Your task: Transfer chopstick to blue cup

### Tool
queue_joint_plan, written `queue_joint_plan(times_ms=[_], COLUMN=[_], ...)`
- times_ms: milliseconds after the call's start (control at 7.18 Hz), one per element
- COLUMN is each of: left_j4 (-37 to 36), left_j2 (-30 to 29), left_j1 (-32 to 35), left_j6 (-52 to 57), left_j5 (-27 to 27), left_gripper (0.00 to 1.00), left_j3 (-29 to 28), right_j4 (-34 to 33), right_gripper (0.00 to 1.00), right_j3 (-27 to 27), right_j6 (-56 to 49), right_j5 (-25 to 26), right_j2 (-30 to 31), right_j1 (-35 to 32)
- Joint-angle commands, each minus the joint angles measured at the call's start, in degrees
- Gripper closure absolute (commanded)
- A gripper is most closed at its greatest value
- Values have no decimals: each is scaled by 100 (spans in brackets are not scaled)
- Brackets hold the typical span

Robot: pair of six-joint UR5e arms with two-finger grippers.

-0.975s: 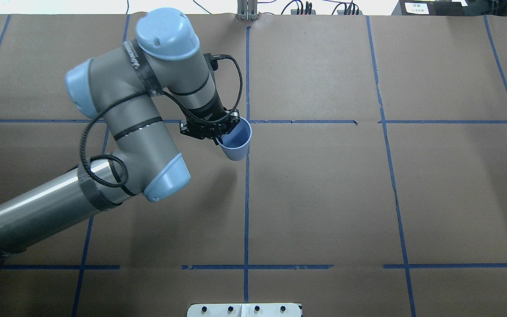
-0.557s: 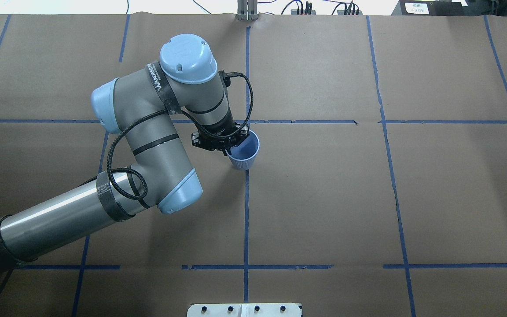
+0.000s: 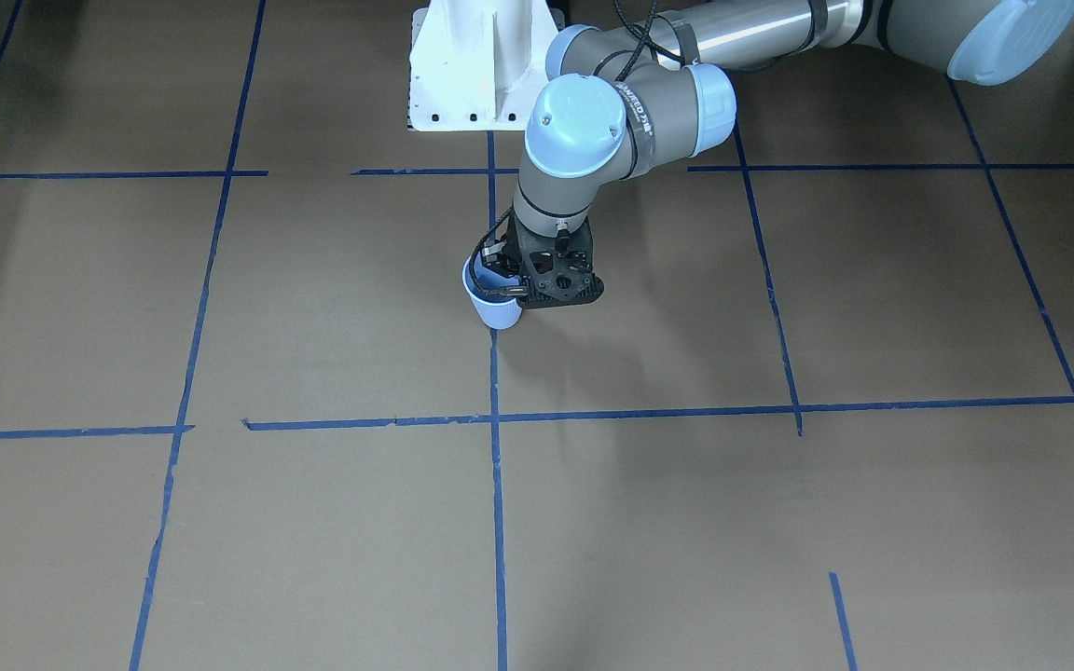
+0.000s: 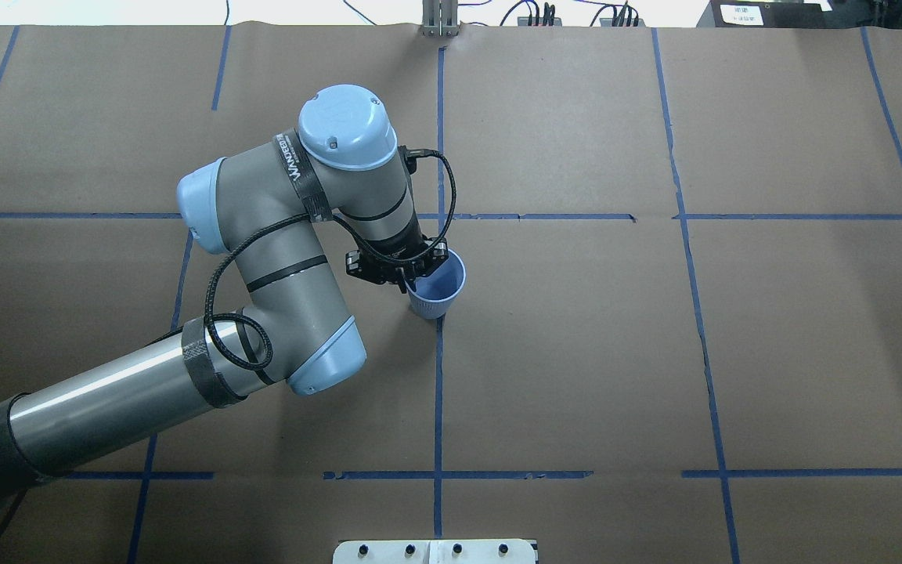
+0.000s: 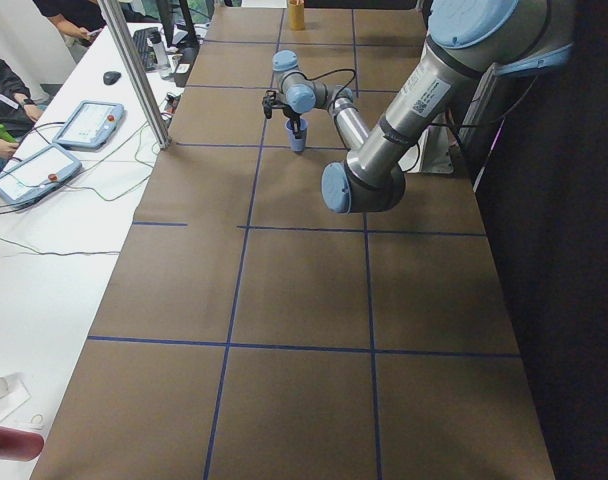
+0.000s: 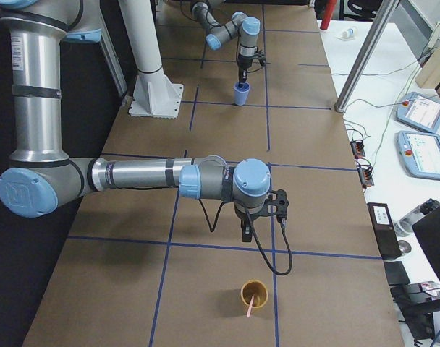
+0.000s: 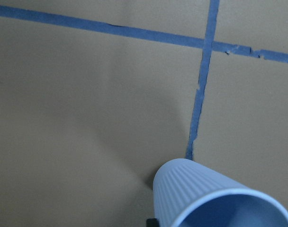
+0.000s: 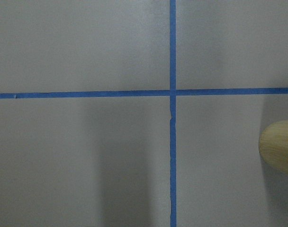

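We see the left hand (image 4: 405, 280) closed on the near-left rim of the blue cup (image 4: 438, 294), one finger (image 7: 152, 221) dark against the cup's ribbed outer wall. The blue cup sits on a blue tape line (image 4: 438, 392) about mid-tabletop (image 4: 576, 352), just this side of the far cross line. It tips a little, and we think its base meets the paper, though the views do not settle that. Nothing shows inside it.

The pink chopstick (image 6: 250, 306) leans in a tan cup (image 6: 254, 294) at the right end of the tabletop, well apart from the blue cup. The right hand (image 6: 245, 235) hangs over the tabletop near the tan cup, fingers pointing down. We cannot tell how far open it is, since only the side view shows it.
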State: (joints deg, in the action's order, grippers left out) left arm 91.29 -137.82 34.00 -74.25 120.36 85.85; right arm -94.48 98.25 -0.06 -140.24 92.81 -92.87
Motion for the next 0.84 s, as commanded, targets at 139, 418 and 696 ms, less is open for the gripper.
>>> queue_joint_plan(times_ms=[139,418,696], left_j4=[100,-284,-1240], left_j2=[88,280,457], left_j1=[71,360,422], left_j6=[16,77,672], left_j5=[-48,13,13], left_gripper=[0,0,0], left_j3=[125,561,1448], right_j4=[0,0,0], right_gripper=[0,0,0], right_j3=[1,-17,-8], right_j6=[41,33,15], right_j5=[-3,-12,-12], right_j2=[0,0,0], right_j1=[-12,-12,-12])
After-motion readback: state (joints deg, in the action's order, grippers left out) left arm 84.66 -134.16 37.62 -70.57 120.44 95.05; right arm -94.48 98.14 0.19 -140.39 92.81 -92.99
